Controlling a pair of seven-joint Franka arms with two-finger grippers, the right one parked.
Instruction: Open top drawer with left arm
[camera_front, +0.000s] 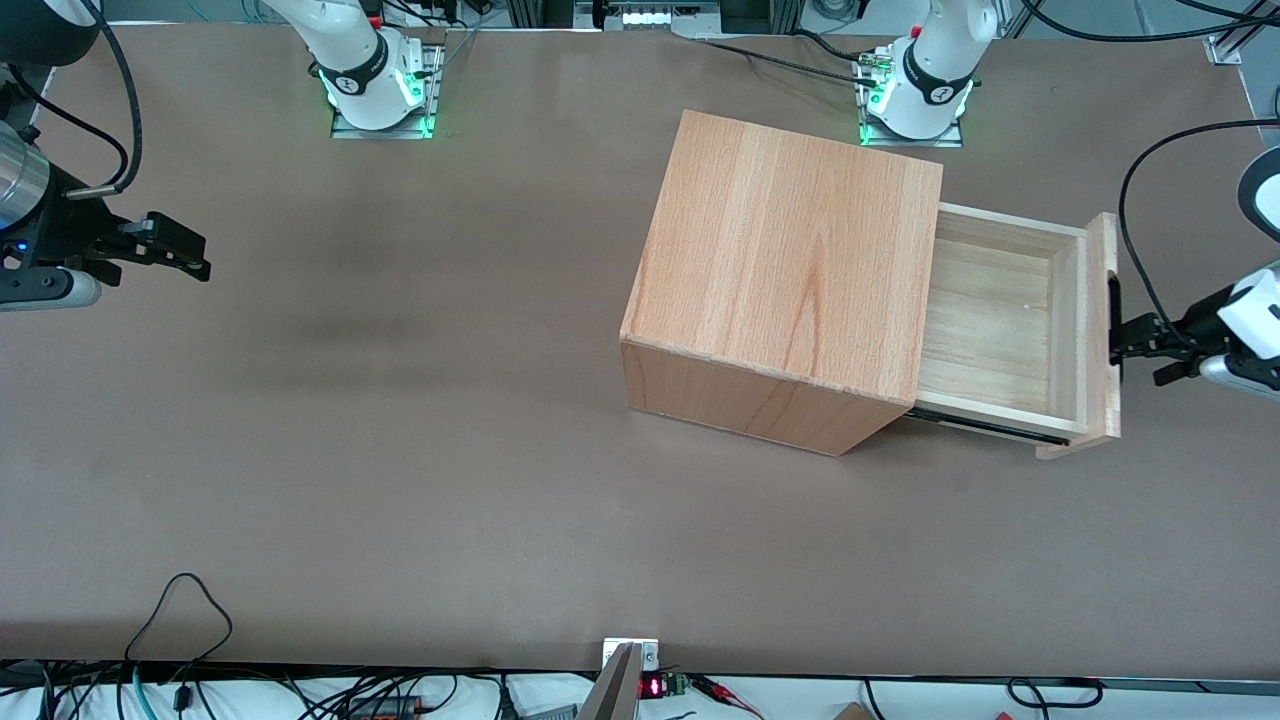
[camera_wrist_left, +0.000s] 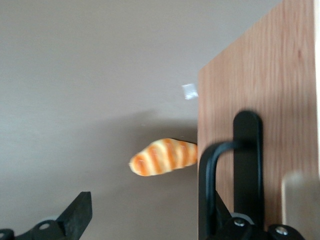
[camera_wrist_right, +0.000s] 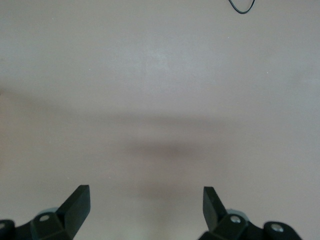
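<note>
The top drawer (camera_front: 1072, 330) stands pulled well out of the wooden cabinet (camera_front: 790, 270) toward the working arm's end of the table, its pale plank inside showing. Its thick front panel (camera_front: 1102, 400) bears the black bar handle (camera_front: 1114, 320). My left arm (camera_front: 1250, 310) reaches in from that end, and its gripper (camera_front: 1135, 342) sits right at the handle. In the left wrist view the gripper (camera_wrist_left: 147, 217) is open: one finger (camera_wrist_left: 80, 212) stands free over the table, the other is close against the handle (camera_wrist_left: 247, 160) on the panel (camera_wrist_left: 280, 100).
A striped orange-and-cream bread-shaped object (camera_wrist_left: 162, 157) lies on the brown table (camera_front: 400, 450) beside the drawer panel's edge; the front view does not show it. The arm bases (camera_front: 915, 90) stand farther from the front camera than the cabinet.
</note>
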